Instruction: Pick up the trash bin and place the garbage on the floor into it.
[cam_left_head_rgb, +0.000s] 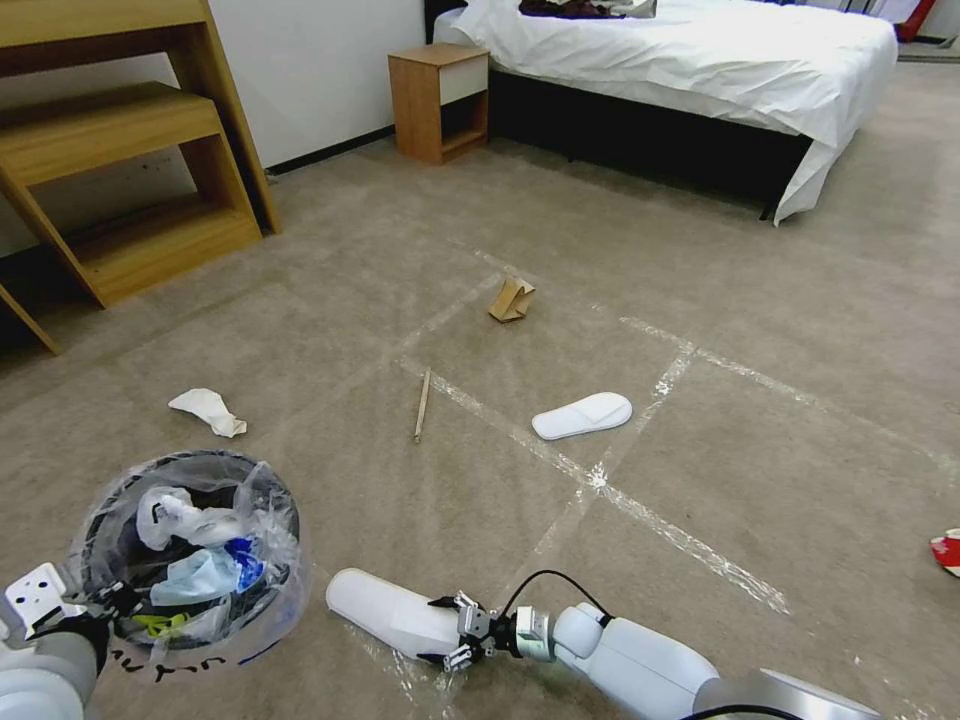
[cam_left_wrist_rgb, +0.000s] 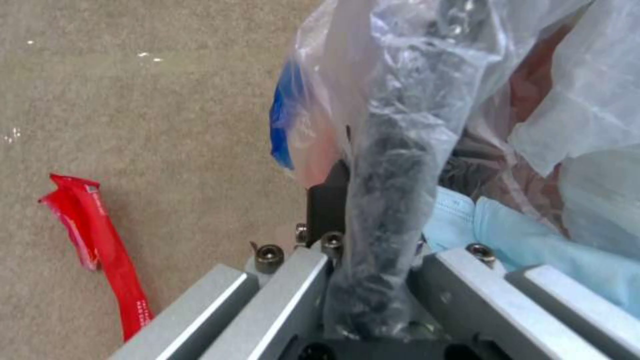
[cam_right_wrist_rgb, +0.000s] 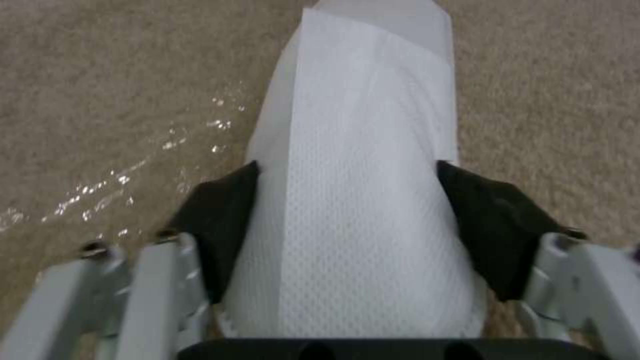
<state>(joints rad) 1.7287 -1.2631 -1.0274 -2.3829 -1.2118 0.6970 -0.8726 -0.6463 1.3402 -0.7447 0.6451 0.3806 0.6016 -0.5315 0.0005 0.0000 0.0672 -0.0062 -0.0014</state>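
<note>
The trash bin (cam_left_head_rgb: 288, 545), a dark bucket lined with a clear bag and holding litter, hangs low at my left. My left gripper (cam_left_head_rgb: 95, 610) is shut on its rim (cam_left_wrist_rgb: 400, 165), one dark finger (cam_left_wrist_rgb: 327, 200) outside the wall. A flat white slipper (cam_left_head_rgb: 390, 608) lies on the carpeted floor (cam_left_head_rgb: 700, 470) just right of the bin. My right gripper (cam_left_head_rgb: 452, 630) is closing on its near end, with the black pads (cam_right_wrist_rgb: 220, 235) pressed to both sides of the slipper (cam_right_wrist_rgb: 360, 200). More garbage lies farther off: a second slipper (cam_left_head_rgb: 582, 415), a wooden stick (cam_left_head_rgb: 422, 405), folded cardboard (cam_left_head_rgb: 511, 299) and crumpled paper (cam_left_head_rgb: 208, 411).
A red wrapper (cam_left_wrist_rgb: 100, 250) lies on the carpet below the bin, and a red scrap (cam_left_head_rgb: 947, 551) sits at the right edge. A wooden shelf unit (cam_left_head_rgb: 130, 160) stands far left, a nightstand (cam_left_head_rgb: 438, 100) and a bed (cam_left_head_rgb: 700, 60) at the back.
</note>
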